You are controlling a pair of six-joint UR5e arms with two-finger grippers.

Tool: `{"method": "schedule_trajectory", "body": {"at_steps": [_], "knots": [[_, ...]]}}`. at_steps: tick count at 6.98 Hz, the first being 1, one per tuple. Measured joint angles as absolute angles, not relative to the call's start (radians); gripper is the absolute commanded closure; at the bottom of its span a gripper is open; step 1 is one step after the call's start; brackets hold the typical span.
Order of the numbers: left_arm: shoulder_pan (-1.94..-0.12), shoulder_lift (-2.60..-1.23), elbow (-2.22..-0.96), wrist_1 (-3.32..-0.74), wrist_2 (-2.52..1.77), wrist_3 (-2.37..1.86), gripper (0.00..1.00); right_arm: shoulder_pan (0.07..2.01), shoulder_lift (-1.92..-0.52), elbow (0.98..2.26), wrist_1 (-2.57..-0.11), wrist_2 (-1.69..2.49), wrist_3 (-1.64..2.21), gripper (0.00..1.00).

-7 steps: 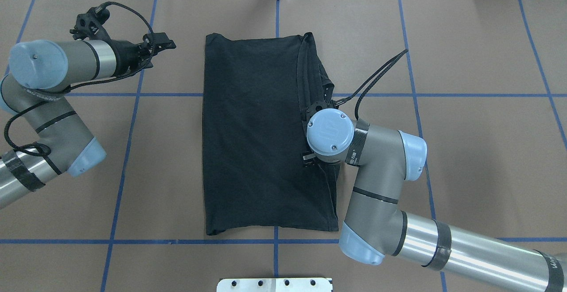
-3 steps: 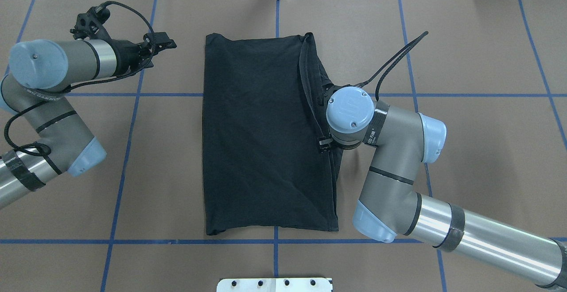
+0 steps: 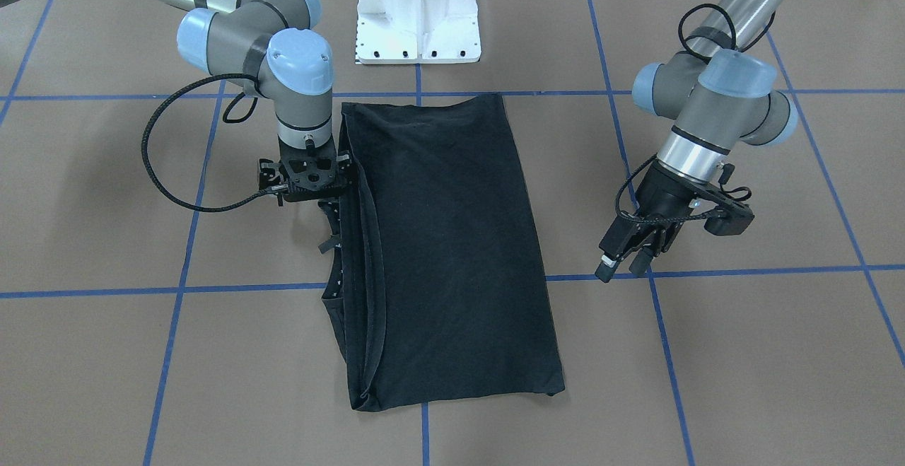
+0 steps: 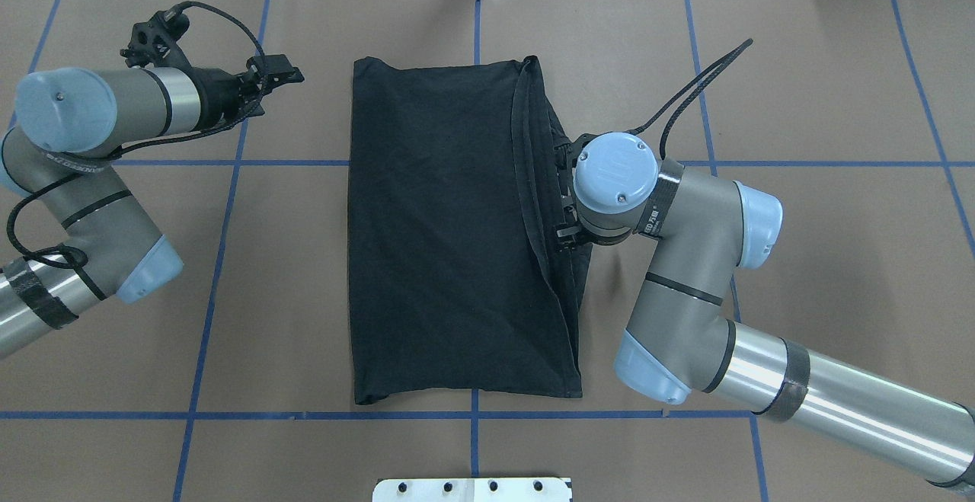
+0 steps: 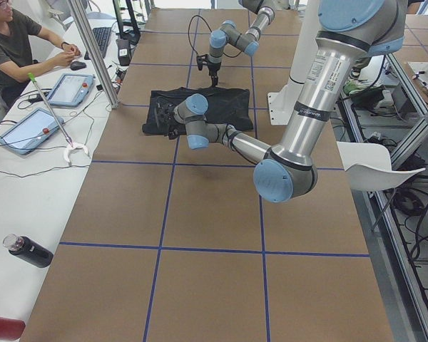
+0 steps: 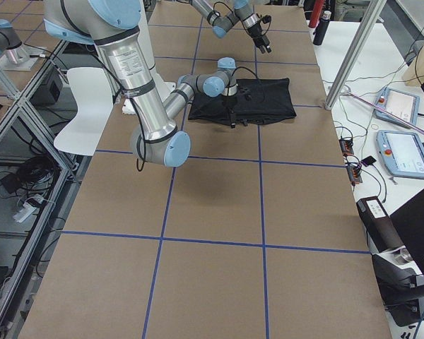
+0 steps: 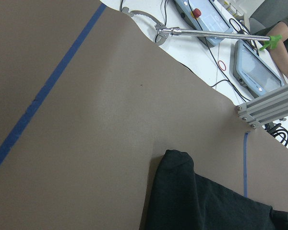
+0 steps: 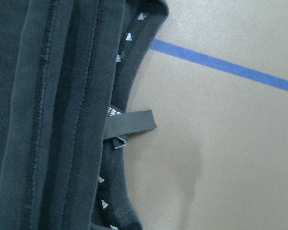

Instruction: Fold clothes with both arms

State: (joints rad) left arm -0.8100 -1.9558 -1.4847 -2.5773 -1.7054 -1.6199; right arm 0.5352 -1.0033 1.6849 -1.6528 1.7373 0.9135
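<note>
— Spotted any change, starting left?
— None at the small black left gripper: hangs over the brown paper-covered table, well apart from the cloth, fingers parted, empty.
— And mid-table?
— Found the black short-sleeved T-shirt lying flat, folded into a long panel.
— Right side?
— Caught the small black right gripper drifting outward over the doubled edge within a second; fingers open. Suggests side fold done, cross fold pending.

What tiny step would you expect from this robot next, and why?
Probably the right gripper should slide to the far corner of the shirt: it lies folded in a long strip, and the left gripper hangs open beside the other far corner, hinting at an end-to-end fold.
</note>
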Motion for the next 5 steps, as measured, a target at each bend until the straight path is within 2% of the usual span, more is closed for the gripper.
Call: {"method": "schedule_trajectory", "body": {"at_steps": [5], "knots": [[-0.803, -1.955, -1.477, -2.578, -1.705, -1.62, 0.0, 0.465, -0.942, 1.684, -1.649, 1.716, 0.93, 0.0]]}}
